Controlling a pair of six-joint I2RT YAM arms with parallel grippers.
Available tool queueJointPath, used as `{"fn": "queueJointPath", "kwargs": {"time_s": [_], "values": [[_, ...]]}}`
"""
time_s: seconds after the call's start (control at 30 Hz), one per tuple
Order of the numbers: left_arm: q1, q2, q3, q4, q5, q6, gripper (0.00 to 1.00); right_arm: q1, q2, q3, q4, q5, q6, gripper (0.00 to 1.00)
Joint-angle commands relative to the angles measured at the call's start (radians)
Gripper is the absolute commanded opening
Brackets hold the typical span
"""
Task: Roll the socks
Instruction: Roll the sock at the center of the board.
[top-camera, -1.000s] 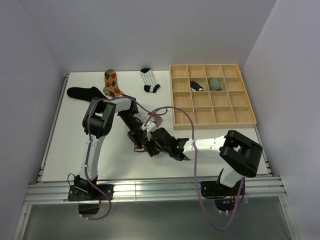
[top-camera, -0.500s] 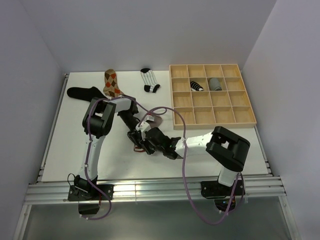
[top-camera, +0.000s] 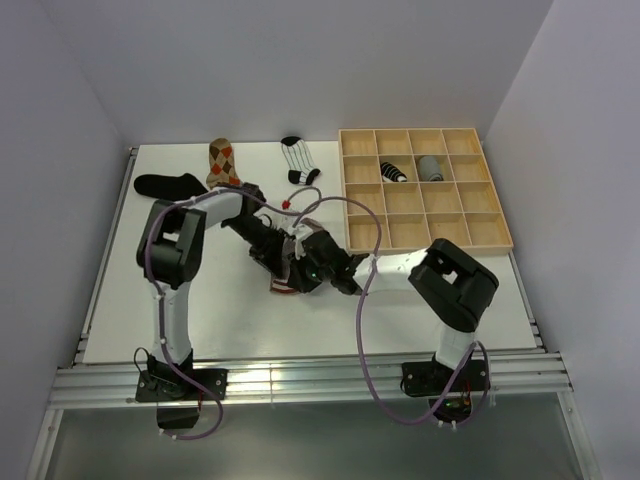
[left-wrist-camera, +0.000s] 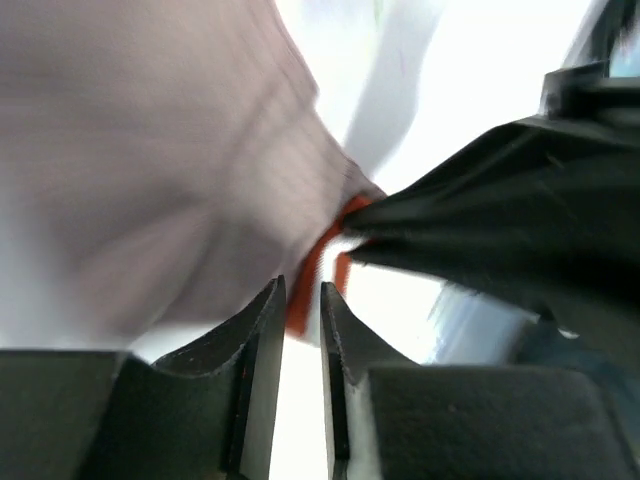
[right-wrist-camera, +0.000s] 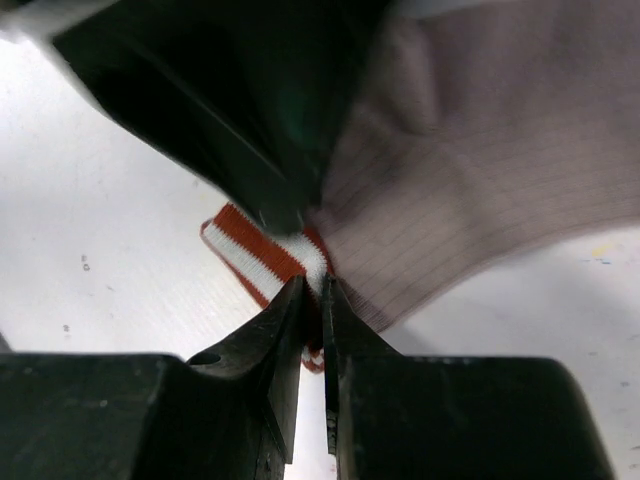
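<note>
Several socks are shown on a white table (top-camera: 200, 320) in the overhead view. At far left, near the back edge, a black sock (top-camera: 165, 185) is laid flat, and a tan-orange argyle sock (top-camera: 222, 162) is laid just beside it. Near the table's centre the left tool (top-camera: 272, 252) is met tip to tip by the right tool (top-camera: 306, 268), and a taupe sock (top-camera: 288, 280) is between them. In the left wrist view the jaws are seen nearly together, with the orange edge of the cuff (left-wrist-camera: 312, 268) just beyond the tips, and this tool is letting go of the taupe sock. In the right wrist view the jaws are pinched onto the orange-and-white cuff, and the taupe body is spread to the right. A black-and-white striped sock (top-camera: 298, 160) is laid flat near the back edge. At right a wooden grid tray (top-camera: 468, 230) is placed. In its second row from the back, a black roll with white bands (top-camera: 393, 172) and a grey roll (top-camera: 430, 167) are lodged in adjacent compartments.
</note>
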Motion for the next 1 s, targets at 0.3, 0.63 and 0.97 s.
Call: {"fn": "queueJointPath", "kwargs": {"time_s": [0.3, 0.63, 0.97], "values": [[0.112, -0.495, -0.331, 0.671, -0.202, -0.113, 0.29, -0.216, 0.246, 0.288, -0.502, -0.554, 0.085, 0.12], [-0.11, -0.929, -0.879, 1.105, -0.604, 0.211, 0.44, -0.286, 0.44, 0.518, -0.748, -0.625, 0.029, 0.14], [-0.325, -1.029, -1.025, 1.201, -0.67, 0.346, 0.64, -0.289, 0.488, 0.587, -0.785, -0.606, 0.037, 0.15]]}}
